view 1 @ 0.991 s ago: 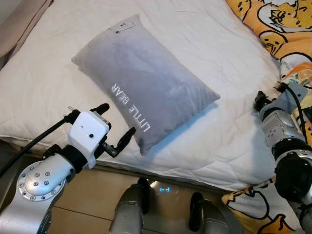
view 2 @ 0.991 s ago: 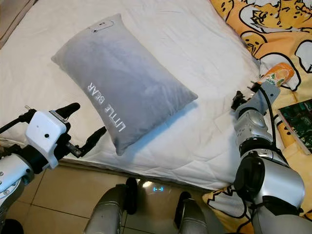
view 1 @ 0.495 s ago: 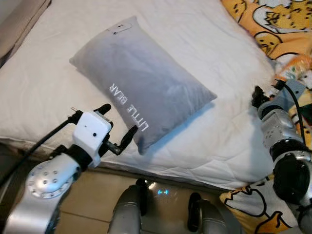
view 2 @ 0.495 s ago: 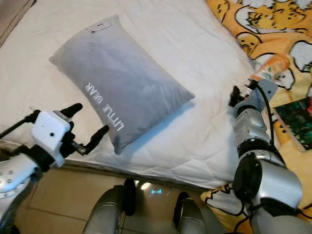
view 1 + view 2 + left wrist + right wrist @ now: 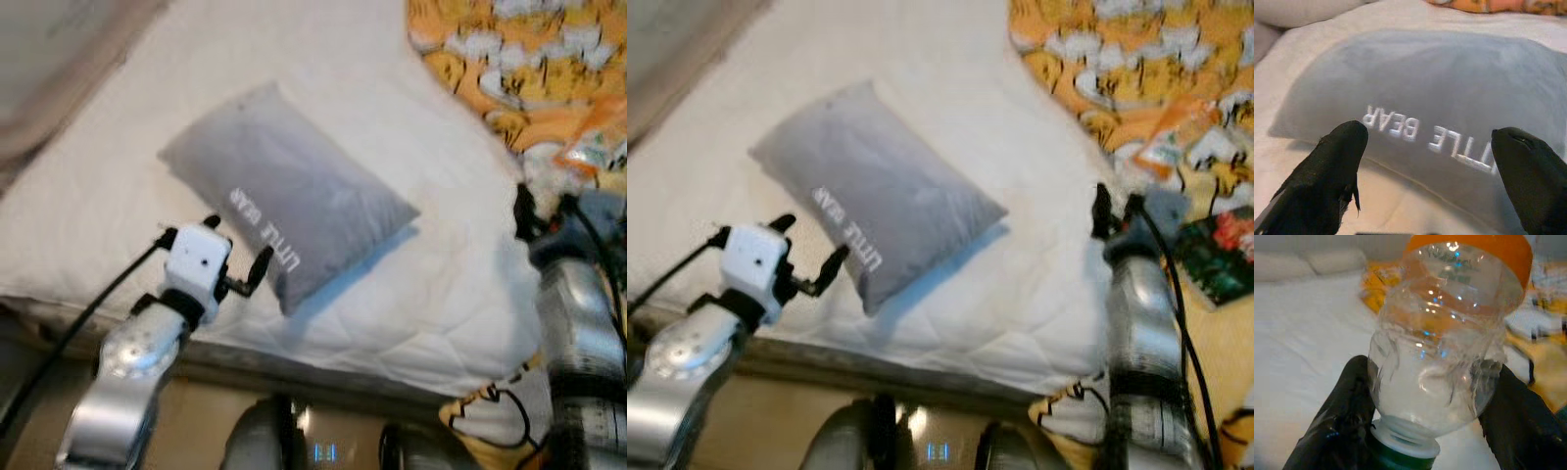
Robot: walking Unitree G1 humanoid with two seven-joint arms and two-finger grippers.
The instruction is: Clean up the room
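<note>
Two claws are at work over the bed (image 5: 411, 284). Left claw (image 5: 238, 257) hangs wide open with nothing in it, just beside the near edge of the grey pillow (image 5: 294, 220) lettered LITTLE BEAR, which lies slantwise on the white quilted cover. Right claw (image 5: 1425, 426) is clamped on a crumpled clear plastic bottle (image 5: 1447, 338) with an orange label band, held at the bed's right side. Beyond it lies a yellow cartoon-print blanket (image 5: 519, 69). Head views are blurred, so the small items on the blanket are hard to make out.
</note>
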